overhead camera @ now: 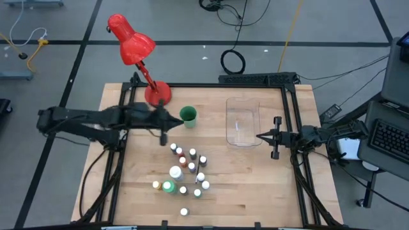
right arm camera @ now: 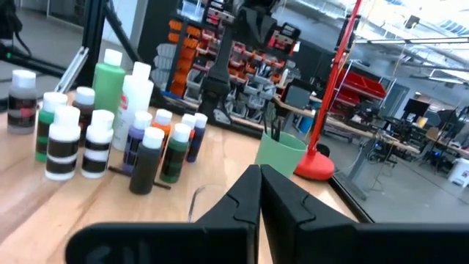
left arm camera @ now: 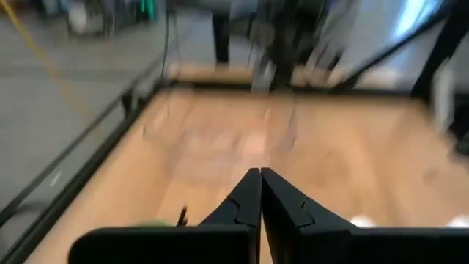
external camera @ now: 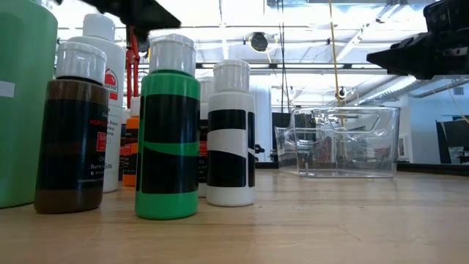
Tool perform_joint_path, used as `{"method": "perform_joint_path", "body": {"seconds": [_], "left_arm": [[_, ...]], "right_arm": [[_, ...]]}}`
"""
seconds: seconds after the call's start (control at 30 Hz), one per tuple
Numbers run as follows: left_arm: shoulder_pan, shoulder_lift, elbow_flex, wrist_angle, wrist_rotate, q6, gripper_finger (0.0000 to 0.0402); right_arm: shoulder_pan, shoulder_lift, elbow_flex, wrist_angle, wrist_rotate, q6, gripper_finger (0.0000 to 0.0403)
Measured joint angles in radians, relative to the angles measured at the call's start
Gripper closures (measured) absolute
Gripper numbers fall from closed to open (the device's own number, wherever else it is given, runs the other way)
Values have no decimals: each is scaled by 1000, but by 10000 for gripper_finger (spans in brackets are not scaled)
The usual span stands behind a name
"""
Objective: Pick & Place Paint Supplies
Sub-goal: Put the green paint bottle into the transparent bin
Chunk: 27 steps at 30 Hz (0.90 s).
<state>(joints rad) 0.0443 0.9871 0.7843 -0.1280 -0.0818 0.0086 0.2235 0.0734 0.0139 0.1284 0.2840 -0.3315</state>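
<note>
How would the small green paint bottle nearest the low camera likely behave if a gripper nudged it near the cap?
The green paint bottle stands tall and narrow on a small base, so a high push would probably tip it. Its smooth round body would likely roll once down. The brown bottle beside it could get knocked too.

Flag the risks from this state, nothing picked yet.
1. The small white-capped paint bottles stand tightly packed; jaws reaching for one could topple its neighbours.
2. The left gripper, jaws shut, hangs close to the green cup and the red desk lamp; a swing might clip either.
3. The right gripper, shut, sits by the clear plastic tray and could nudge it.
</note>
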Motion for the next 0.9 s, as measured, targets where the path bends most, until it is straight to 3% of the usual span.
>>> {"method": "perform_joint_path", "body": {"seconds": [0.13,0.27,0.4,0.7,0.9], "left_arm": [[-2,175,176,-202,-80,5,398],[-27,314,309,-385,-27,-47,389],[-75,374,393,-472,-6,-48,399],[-132,402,423,-499,0,14,358],[-182,448,420,-498,81,-19,295]], "right_arm": [[0,0,0,1,0,18,399],[0,0,0,17,0,33,399],[0,0,0,47,1,-2,399],[0,0,0,46,2,81,399],[0,0,0,-5,2,160,399]]}}
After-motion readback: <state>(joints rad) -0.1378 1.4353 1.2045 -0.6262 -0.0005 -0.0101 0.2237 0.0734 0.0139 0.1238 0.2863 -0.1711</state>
